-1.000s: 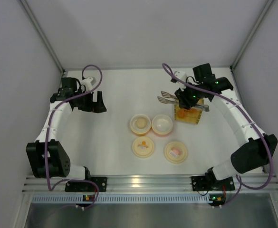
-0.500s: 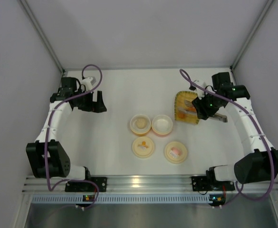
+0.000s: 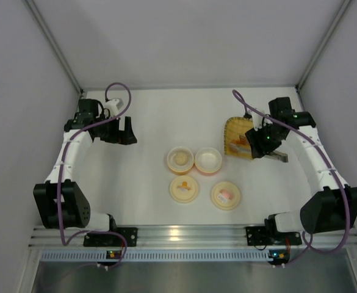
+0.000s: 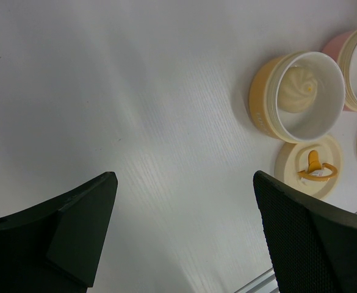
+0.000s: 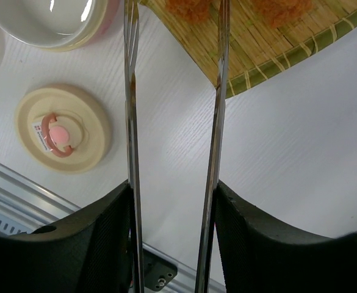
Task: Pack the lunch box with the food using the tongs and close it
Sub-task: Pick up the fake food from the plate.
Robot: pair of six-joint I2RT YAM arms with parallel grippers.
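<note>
Gripper (image 5: 173, 198) on tongs (image 5: 131, 122), ball (image 4: 298, 96) in tub (image 4: 259, 105)

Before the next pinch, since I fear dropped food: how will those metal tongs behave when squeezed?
Probably springy: the tongs are two thin arms standing apart in the right hand. Likely slippery, being smooth shiny metal. Their length may let the tips wobble.

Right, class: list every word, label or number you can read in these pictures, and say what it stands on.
No text here is legible.
Small label with red print, on the lid with the pink knob: too small to read.
No other words, numbers or signs show.
</note>
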